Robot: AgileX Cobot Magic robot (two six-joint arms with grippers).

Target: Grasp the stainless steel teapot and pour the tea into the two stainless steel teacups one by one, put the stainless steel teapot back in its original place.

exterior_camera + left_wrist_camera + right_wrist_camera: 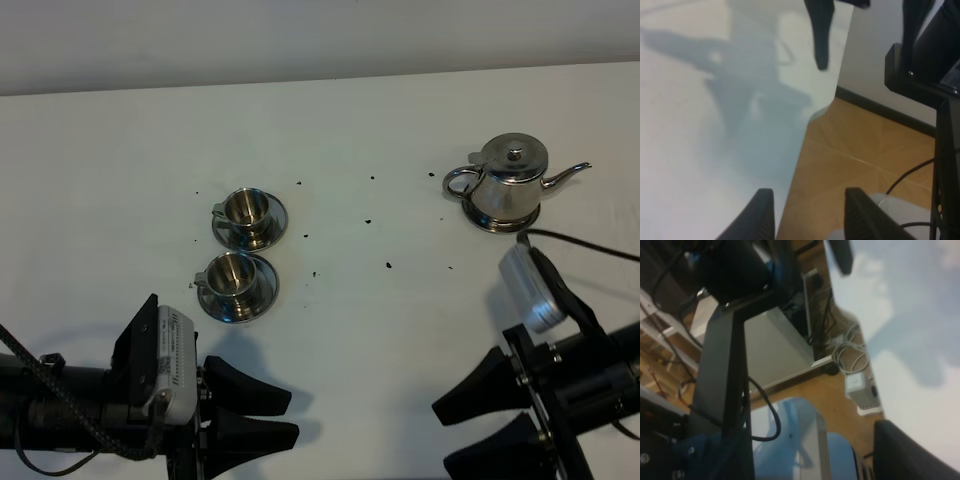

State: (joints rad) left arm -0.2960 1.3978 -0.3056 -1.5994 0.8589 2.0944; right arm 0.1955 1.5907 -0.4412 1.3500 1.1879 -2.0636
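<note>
The stainless steel teapot (pixel 510 180) stands upright at the back right on its original place, a steel coaster (pixel 494 225), with the spout pointing right. The two stainless steel teacups (pixel 247 208) (pixel 231 273) sit on saucers left of centre, one behind the other. The tea is hidden. My left gripper (pixel 293 417) (pixel 810 194) is open and empty at the front left, below the cups. My right gripper (pixel 441 437) is open and empty at the front right, well short of the teapot. Both of its fingers (pixel 905 452) show in the right wrist view.
Small dark specks (pixel 388 265) dot the white table (pixel 360 320) between the cups and the teapot. A black cable (pixel 590 243) runs in from the right, near the teapot. The wrist views show the table's front edge (pixel 797 165), wooden floor and equipment below.
</note>
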